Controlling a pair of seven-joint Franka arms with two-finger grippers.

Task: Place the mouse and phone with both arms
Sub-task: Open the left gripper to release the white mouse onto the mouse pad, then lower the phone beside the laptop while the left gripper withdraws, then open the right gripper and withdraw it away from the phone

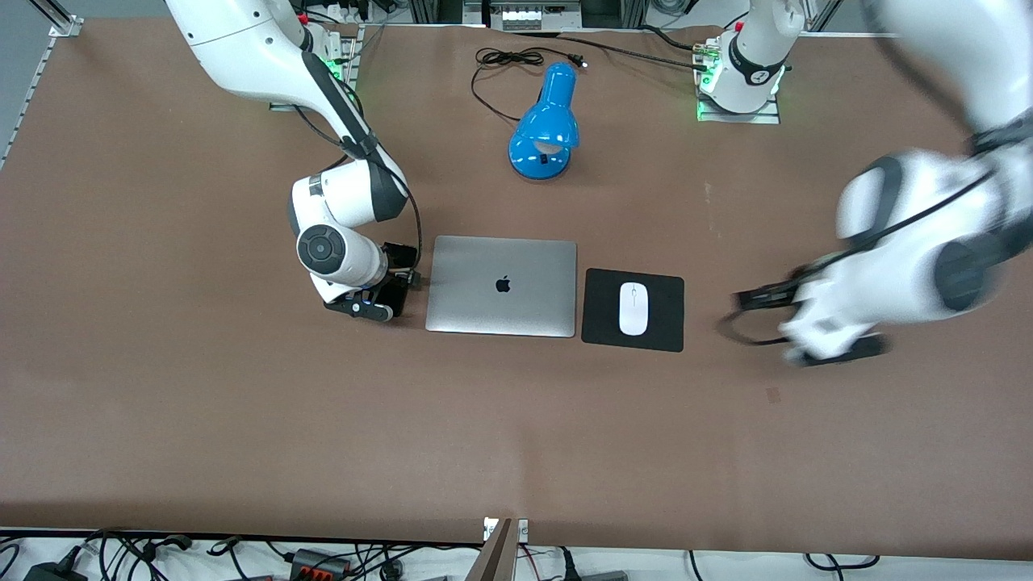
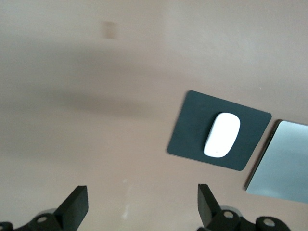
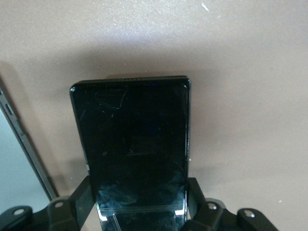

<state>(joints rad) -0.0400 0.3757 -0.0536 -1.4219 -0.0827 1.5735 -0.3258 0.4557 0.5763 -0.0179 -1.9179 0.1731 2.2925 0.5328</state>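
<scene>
The white oval mouse (image 1: 633,308) lies on the square black mouse pad (image 1: 670,332), beside the laptop toward the left arm's end of the table. My left gripper (image 1: 767,321) hovers over bare table past the pad, blurred. In the left wrist view it (image 2: 142,192) is open and empty, with the mouse (image 2: 222,134) ahead of it. My right gripper (image 1: 397,273) is low beside the laptop, toward the right arm's end. It (image 3: 139,192) is shut on the black phone (image 3: 132,144), whose free end reaches out over the brown table. Whether that end touches the table I cannot tell.
A closed silver laptop (image 1: 502,285) lies mid-table between the phone and the mouse pad. A blue desk lamp (image 1: 546,125) with a black cord sits farther from the front camera. The laptop's edge (image 3: 19,159) runs close beside the phone.
</scene>
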